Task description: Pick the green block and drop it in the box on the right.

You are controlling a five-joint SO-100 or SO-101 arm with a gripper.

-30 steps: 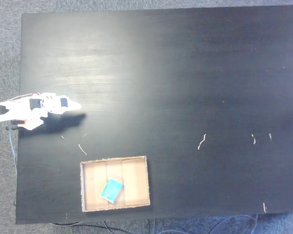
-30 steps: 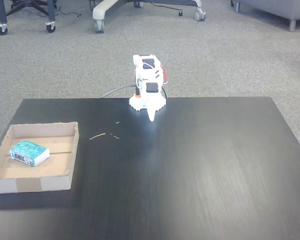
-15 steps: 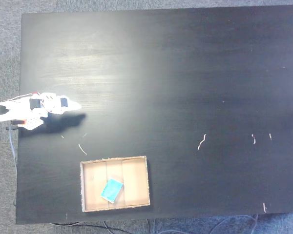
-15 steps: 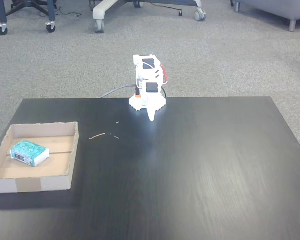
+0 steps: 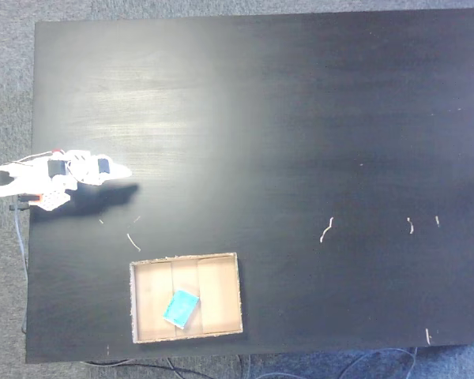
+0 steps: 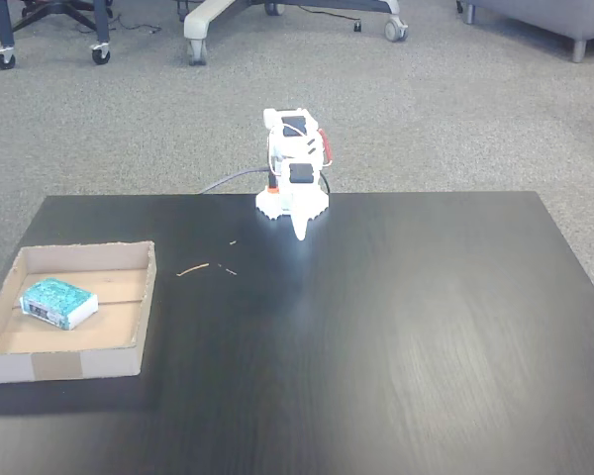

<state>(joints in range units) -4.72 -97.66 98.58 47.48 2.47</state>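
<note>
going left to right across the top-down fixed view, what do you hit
white robot arm with its hand at the table's left edge → shallow tan cardboard box holding the small teal-green block → pale scraps on the black table

No text, label, brand, number or sign can be read in either fixed view; the green block (image 6: 58, 302) has pale speckling on its top, too small to read as lettering.

- The green block (image 6: 58, 302) is teal with a paler turquoise edge.
- The box (image 6: 145, 300) is tan cardboard.
- The table (image 5: 300, 118) is black.
- The arm (image 6: 294, 183) is white.
- The carpet (image 6: 129, 129) is speckled grey.
</note>
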